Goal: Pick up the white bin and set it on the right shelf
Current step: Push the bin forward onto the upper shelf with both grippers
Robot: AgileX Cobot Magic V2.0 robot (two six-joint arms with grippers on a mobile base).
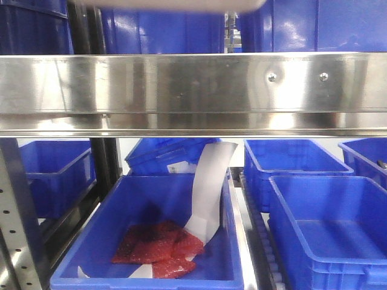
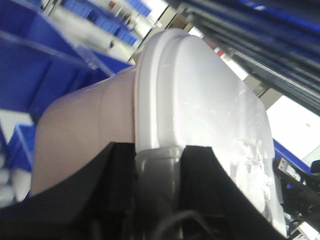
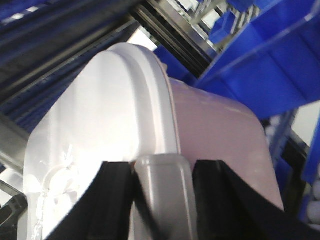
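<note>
On your left, the left hand (image 2: 159,167) is closed narrow on the grey handle (image 2: 157,175) at one end of the white bin (image 2: 200,115), with its black fingers (image 2: 115,190) pressed to either side. On your right, the right hand (image 3: 162,175) grips the matching handle (image 3: 162,195) the same way. The bin hangs between the two hands, on no desk. In the front view a pale blur (image 1: 181,5) at the top edge, which I take for the bin, sits above the broad steel rail of the right shelf (image 1: 181,84). You cannot tell whether it has fully cleared the rail.

I judge the step is carrying it in. Move both arms forward together at one height so the lid does not twist, and lower only once the base is past the rail's two screws (image 1: 272,77).
</note>
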